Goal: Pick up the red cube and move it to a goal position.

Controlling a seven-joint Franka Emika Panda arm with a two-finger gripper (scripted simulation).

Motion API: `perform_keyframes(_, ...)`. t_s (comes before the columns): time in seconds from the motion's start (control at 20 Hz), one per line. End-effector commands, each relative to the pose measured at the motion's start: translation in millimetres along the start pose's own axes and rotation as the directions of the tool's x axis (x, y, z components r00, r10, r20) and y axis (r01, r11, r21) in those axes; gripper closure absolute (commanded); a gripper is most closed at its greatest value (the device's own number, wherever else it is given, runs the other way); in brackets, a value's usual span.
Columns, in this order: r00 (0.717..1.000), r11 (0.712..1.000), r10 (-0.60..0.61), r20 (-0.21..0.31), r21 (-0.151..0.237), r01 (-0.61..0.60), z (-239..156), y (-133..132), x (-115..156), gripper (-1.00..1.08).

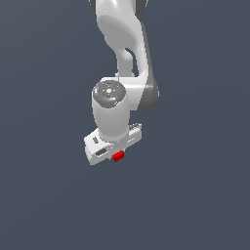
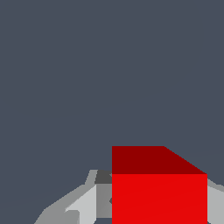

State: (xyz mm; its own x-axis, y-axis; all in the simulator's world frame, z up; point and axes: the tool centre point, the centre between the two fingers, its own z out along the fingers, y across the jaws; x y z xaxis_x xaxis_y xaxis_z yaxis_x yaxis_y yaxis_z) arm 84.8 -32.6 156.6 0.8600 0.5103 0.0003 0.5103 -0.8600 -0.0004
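The red cube [image 1: 117,156] is small and bright red, and pokes out from under the white gripper's hand [image 1: 111,146] in the exterior view. In the wrist view the red cube [image 2: 159,197] fills the space between the two grey fingers [image 2: 85,204], one on each side of it. My gripper [image 2: 153,208] is shut on the cube. The white arm [image 1: 122,39] comes down from the top of the exterior view and hides the fingers there. I cannot tell whether the cube touches the floor.
A plain dark grey-blue surface [image 1: 195,195] lies all around the gripper in both views. No other objects or edges show.
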Motion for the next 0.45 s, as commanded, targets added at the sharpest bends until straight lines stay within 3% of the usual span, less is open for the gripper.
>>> perform_keyframes(0.0, 1.0, 1.0, 0.0, 0.0, 0.0, 0.0, -6.4, 2.2, 5.5, 1.08)
perform_keyframes(0.4, 1.0, 1.0, 0.0, 0.0, 0.0, 0.0, -12.6, 4.8, 11.8, 1.08)
